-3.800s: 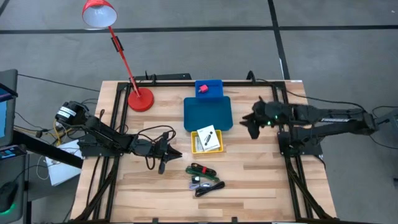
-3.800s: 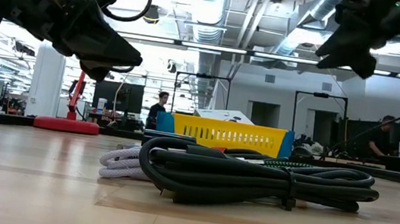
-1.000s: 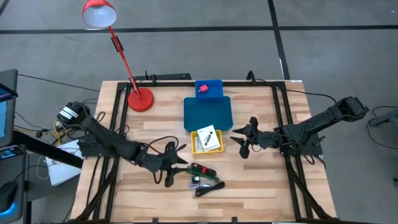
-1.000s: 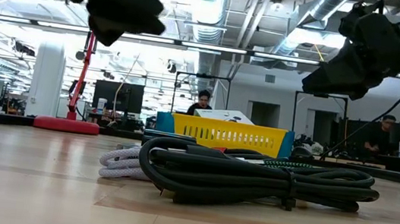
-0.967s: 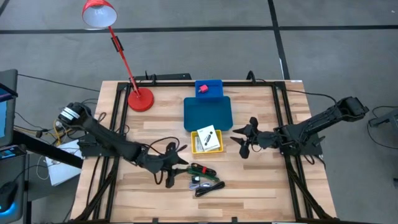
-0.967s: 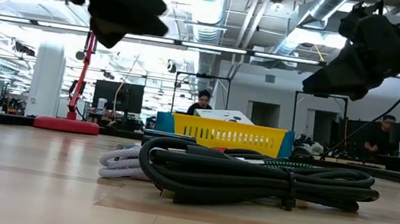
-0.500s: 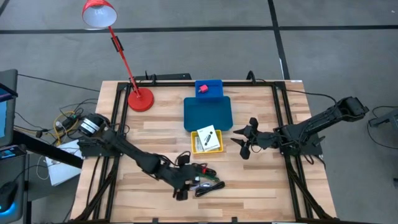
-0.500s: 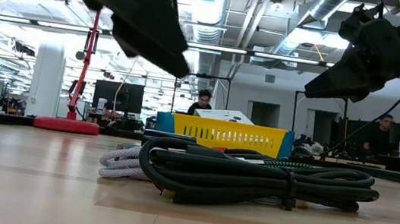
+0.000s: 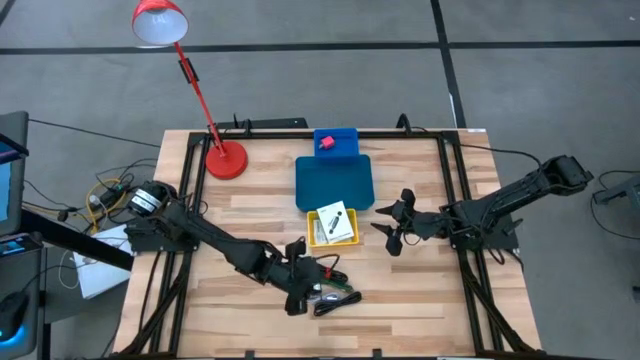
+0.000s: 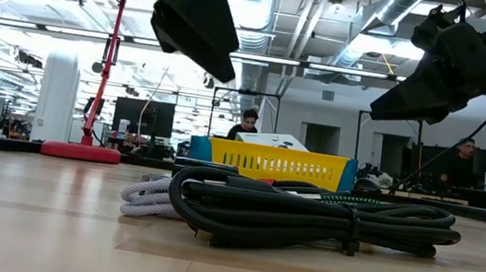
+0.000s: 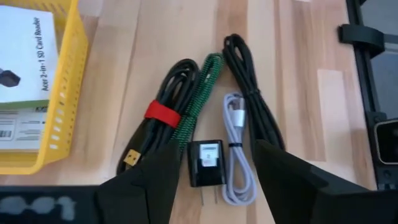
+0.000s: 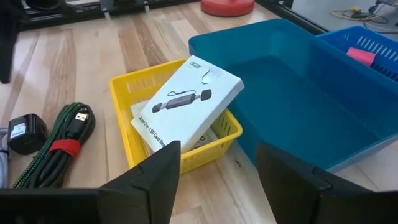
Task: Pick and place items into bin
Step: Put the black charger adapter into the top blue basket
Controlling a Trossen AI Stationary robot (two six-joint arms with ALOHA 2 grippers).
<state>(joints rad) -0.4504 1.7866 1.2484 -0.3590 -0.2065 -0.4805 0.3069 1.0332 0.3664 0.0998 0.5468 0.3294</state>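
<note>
Fingers on my left gripper (image 11: pixel 214 177) were about half open with nothing between them, hanging right over the little black adapter (image 11: pixel 204 163) at that point. That was the big change: a few seconds before, the left arm had been parked back toward its own side of the table (image 9: pixel 420 300), and within the last second it had swung in over the loose pile, so I'd call the reach done and the grab not started.

Right under the camera the pile read clearly. A white cable (image 11: pixel 236 152) lay just beside the adapter, the green braided cable (image 11: pixel 202 102) ran alongside the black cable with the red strap (image 11: pixel 163 115), and another black cable (image 11: pixel 249 106) sat on the far side. My guess was the adapter was the target, since it sat squarely in the gap.

Further off, the yellow basket (image 9: pixel 314 238) held the white printed boxes (image 12: pixel 186 106) and hadn't moved. My right gripper (image 9: pixel 392 228) waited beside it, fingers apart and empty, same spot as a second earlier.

Beyond that sat the teal bin (image 9: pixel 334 182), which looked empty, then the small blue bin (image 9: pixel 336 142) with a pink-red piece (image 9: pixel 326 142) inside. At the far edge stood the red lamp (image 9: pixel 225 158). Nearly everything loose was still outside a bin, so early days.
</note>
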